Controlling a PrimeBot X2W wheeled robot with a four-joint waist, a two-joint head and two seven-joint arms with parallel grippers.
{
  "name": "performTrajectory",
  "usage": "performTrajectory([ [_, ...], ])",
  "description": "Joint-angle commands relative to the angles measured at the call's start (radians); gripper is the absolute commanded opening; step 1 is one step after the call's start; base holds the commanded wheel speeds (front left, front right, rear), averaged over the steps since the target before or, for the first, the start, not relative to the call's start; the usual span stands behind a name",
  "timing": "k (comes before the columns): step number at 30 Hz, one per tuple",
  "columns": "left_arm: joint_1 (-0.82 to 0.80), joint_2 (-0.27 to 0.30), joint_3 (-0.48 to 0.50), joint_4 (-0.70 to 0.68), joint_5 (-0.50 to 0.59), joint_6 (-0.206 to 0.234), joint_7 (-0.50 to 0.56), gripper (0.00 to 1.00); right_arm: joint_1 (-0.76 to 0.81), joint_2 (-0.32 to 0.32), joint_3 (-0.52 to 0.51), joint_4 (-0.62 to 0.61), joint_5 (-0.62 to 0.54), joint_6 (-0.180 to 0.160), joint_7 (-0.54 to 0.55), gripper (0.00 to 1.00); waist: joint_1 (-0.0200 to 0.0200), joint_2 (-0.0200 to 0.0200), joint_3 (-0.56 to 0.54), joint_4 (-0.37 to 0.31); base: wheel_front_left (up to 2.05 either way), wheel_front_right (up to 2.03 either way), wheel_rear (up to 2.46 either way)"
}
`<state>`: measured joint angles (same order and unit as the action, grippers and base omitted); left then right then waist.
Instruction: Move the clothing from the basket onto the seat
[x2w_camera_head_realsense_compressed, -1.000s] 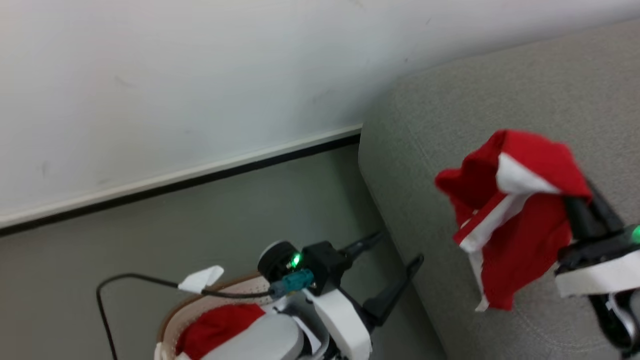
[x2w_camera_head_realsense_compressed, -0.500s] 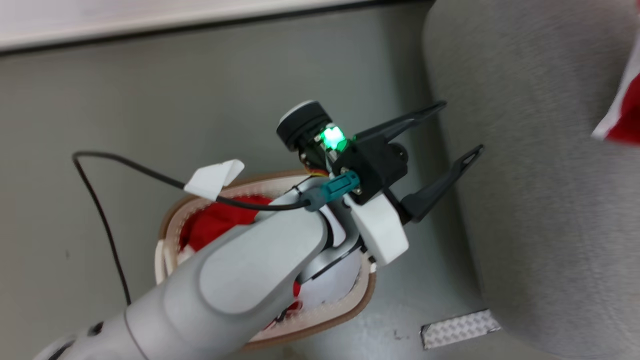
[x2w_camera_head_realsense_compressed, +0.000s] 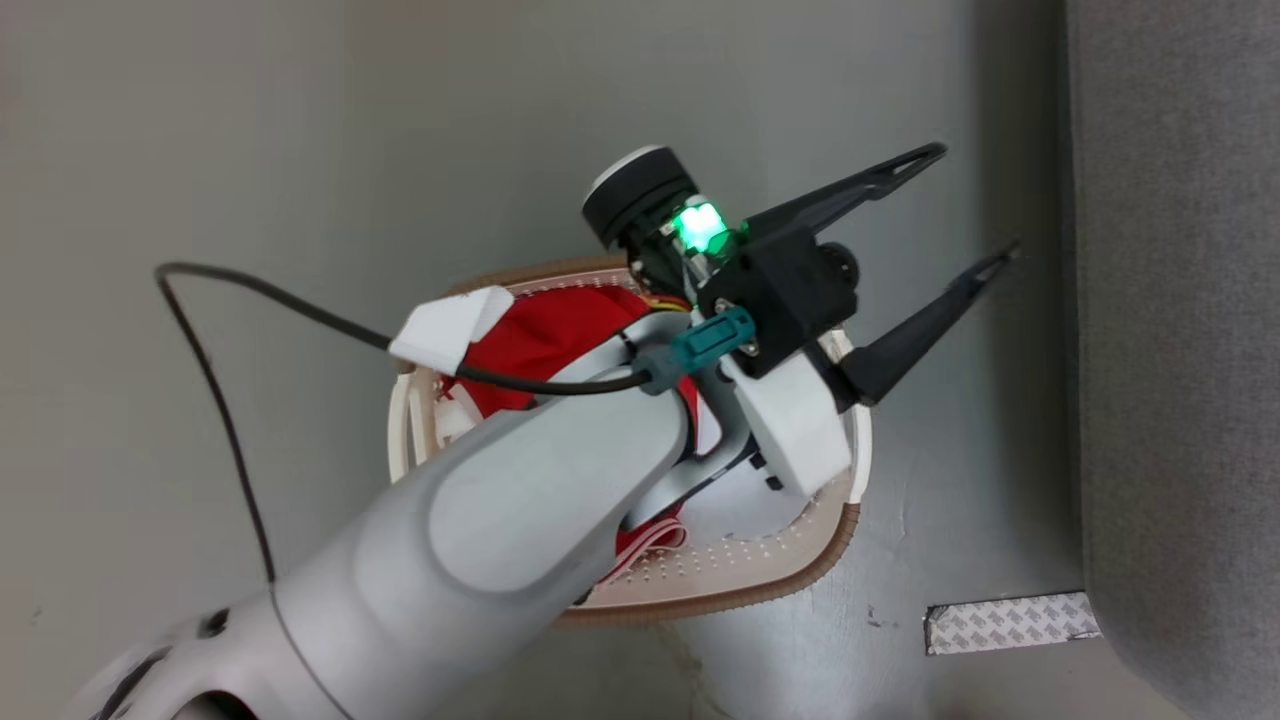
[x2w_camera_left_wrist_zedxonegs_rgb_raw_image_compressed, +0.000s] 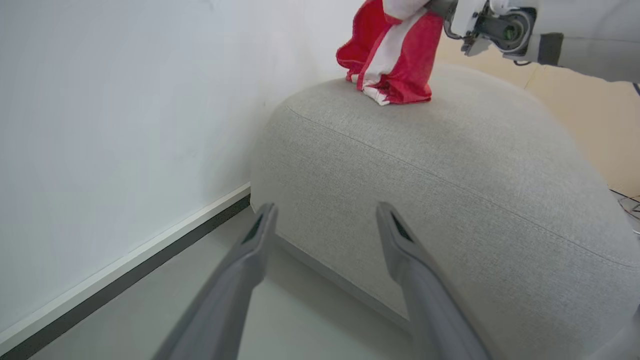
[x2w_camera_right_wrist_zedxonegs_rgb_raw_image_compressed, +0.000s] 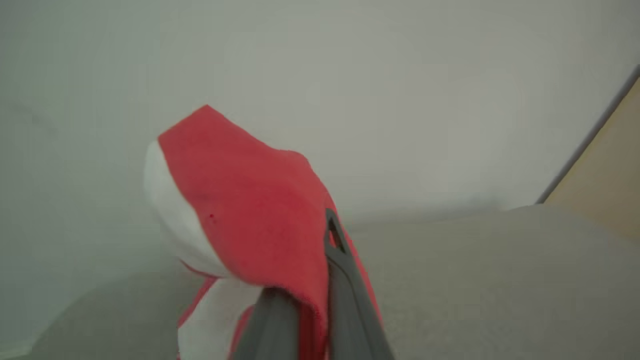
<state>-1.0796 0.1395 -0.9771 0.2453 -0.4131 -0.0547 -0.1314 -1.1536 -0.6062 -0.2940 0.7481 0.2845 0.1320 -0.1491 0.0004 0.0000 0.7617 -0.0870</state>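
In the head view my left forearm (x2w_camera_head_realsense_compressed: 520, 520) is reaching up from seven o'clock across the basket (x2w_camera_head_realsense_compressed: 720, 600). My left gripper (x2w_camera_head_realsense_compressed: 975, 200) is pointing toward two o'clock, its jaws standing spread wide with nothing between them. Its tips are hanging over the floor (x2w_camera_head_realsense_compressed: 930, 90), between the basket and the seat (x2w_camera_head_realsense_compressed: 1170, 350) that is running down the three o'clock edge. Under the forearm a red garment (x2w_camera_head_realsense_compressed: 560, 335) is lying in the basket, at about eight o'clock from my spread tips.

The left wrist view is adding what the head view is not giving. Beyond my two parted fingers (x2w_camera_left_wrist_zedxonegs_rgb_raw_image_compressed: 240, 280) the seat's rounded end is rising, and at one o'clock, well apart from them, my right gripper (x2w_camera_left_wrist_zedxonegs_rgb_raw_image_compressed: 442, 10) is holding the striped garment (x2w_camera_left_wrist_zedxonegs_rgb_raw_image_compressed: 395, 60) by its top. The cloth is hanging down to the cushion; whether its hem is touching I cannot tell.

In the right wrist view my right jaws are pinching that garment — a red and white fold is draping over them toward eleven o'clock, with one fingertip showing bare beside it. The seat is lying beyond, and the pale wall (x2w_camera_right_wrist_zedxonegs_rgb_raw_image_compressed: 400, 75) is standing behind it.
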Motion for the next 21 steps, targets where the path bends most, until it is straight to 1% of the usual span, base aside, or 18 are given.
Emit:
performTrajectory([
  [1,0.017,0.013,0.001,0.006,-0.006,0.002,-0.008,1.0,0.044,-0.005,-0.028,0.056,-0.047,-0.002,-0.011,0.0,-0.0004,0.0,-0.004,0.001,0.0,0.0,0.0],
  [6,0.056,0.036,0.003,0.019,-0.019,0.014,-0.021,1.0,0.118,0.02,-0.115,0.202,-0.163,-0.003,-0.021,0.0,-0.0004,0.0,-0.033,-0.003,0.0,0.0,0.0],
  [7,0.064,0.04,0.002,0.021,-0.021,0.016,-0.022,1.0,0.125,0.023,-0.128,0.217,-0.181,-0.003,-0.031,0.04,-0.0004,0.0,-0.04,-0.006,0.0,0.0,0.0],
  [8,0.071,0.042,0.0,0.023,-0.023,0.017,-0.024,1.0,0.13,0.029,-0.139,0.228,-0.202,-0.003,-0.039,0.36,-0.0004,0.0,-0.047,-0.007,0.0,0.0,0.0],
  [9,0.078,0.045,-0.001,0.024,-0.028,0.018,-0.027,1.0,0.136,0.036,-0.148,0.239,-0.221,-0.003,-0.047,0.91,-0.0004,0.0,-0.057,-0.01,0.0,0.0,0.0],
  [10,0.085,0.047,-0.002,0.027,-0.032,0.019,-0.028,1.0,0.143,0.044,-0.155,0.247,-0.234,-0.003,-0.053,1.0,-0.0004,0.0,-0.066,-0.013,0.0,0.0,0.0],
  [12,0.096,0.053,0.003,0.029,-0.042,0.022,-0.03,1.0,0.156,0.06,-0.153,0.257,-0.26,-0.003,-0.067,1.0,-0.0004,0.0,-0.085,-0.019,0.0,0.0,0.0],
  [17,0.133,0.064,0.019,0.038,-0.07,0.035,-0.051,1.0,0.208,0.085,-0.152,0.271,-0.283,-0.003,-0.094,1.0,-0.0004,0.0,-0.152,-0.032,0.0,0.0,0.0],
  [21,0.182,0.08,0.033,0.053,-0.089,0.049,-0.073,1.0,0.284,0.108,-0.129,0.253,-0.263,-0.003,-0.11,1.0,-0.0004,0.0,-0.226,-0.036,0.0,0.0,0.0],
])
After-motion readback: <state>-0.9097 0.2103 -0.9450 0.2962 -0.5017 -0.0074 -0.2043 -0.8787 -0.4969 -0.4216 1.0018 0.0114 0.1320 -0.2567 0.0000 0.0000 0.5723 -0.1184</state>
